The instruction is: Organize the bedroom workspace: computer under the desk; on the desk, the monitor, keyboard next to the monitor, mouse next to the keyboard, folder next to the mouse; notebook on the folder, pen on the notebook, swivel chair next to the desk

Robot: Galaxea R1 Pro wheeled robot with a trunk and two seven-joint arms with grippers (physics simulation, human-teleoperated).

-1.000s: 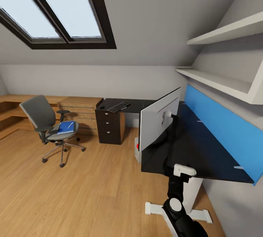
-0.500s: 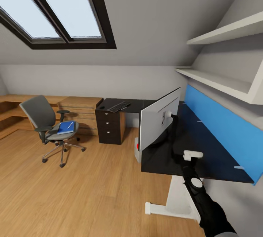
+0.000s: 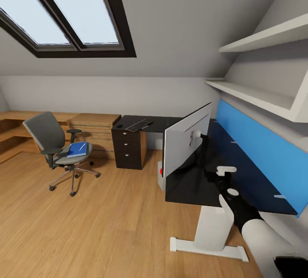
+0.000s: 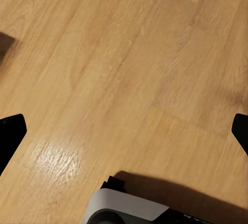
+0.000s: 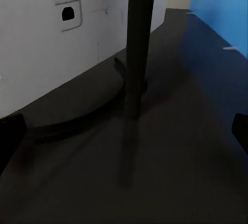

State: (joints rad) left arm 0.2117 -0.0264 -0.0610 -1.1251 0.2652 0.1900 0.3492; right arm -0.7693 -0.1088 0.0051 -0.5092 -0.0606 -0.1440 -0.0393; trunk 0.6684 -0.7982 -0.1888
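The monitor (image 3: 186,141) stands on the black desk (image 3: 244,175), its white back toward me. My right arm (image 3: 239,209) reaches over the desk behind it. My right gripper (image 5: 124,146) is open, its fingertips (image 5: 10,136) wide apart, facing the monitor's black stand (image 5: 137,43) with nothing held. The keyboard (image 3: 139,125) lies on the desk's far wing. The swivel chair (image 3: 51,145) stands apart on the floor, carrying the blue folder (image 3: 76,150) with the pen (image 3: 82,146) on it. The computer (image 3: 161,182) peeks out below the monitor. Mouse and notebook cannot be made out. My left gripper (image 4: 124,136) hangs open over the wood floor.
A drawer unit (image 3: 127,149) with silver knobs sits under the far wing, beside a low wooden dresser (image 3: 94,126). A blue panel (image 3: 256,149) and white shelves (image 3: 256,94) line the wall at right. The desk's white leg (image 3: 211,231) stands near me. Open floor (image 3: 107,226) lies at left.
My right arm has swung right and up from in front of the desk's edge to over the desktop, its wrist moving closer to the monitor's stand. The chair and desk items have not moved.
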